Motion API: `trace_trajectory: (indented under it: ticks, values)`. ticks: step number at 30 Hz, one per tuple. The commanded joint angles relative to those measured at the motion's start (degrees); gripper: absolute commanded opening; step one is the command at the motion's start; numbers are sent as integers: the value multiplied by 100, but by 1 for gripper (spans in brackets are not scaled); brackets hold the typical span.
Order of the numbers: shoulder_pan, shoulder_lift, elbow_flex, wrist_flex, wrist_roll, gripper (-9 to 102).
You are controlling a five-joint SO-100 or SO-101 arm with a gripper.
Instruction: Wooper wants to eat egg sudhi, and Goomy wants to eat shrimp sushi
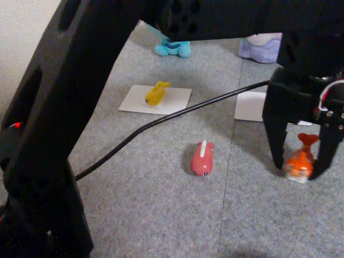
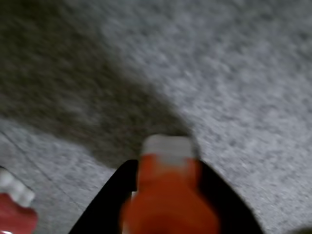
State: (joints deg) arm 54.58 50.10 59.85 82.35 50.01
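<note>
Two black fingers of the gripper (image 1: 301, 171) are straddling the shrimp sushi (image 1: 301, 161) on the grey carpet (image 1: 134, 215), near its right edge in the other view — nearly shut, about to pinch. It is looking small, light, hard and slippery — better gripped across the body.

Soft, dim indoor light; faint shadows on the carpet (image 1: 161, 215); wrist view heavily blurred.

Three fish toys (image 1: 157, 93), two plushes (image 1: 173, 48)
</note>
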Motion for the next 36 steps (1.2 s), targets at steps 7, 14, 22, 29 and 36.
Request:
trace_trajectory:
  ticks: [7,14,22,29,36]
  values:
    - [-105,325,-193,211,97,6]
    - [-729,1178,-202,132,580,6]
    - [-1846,1652,-211,-158,1310,6]
    - [-2021,1635,-211,-1081,1389,6]
    - [-1934,1582,-211,-1837,1283,7]
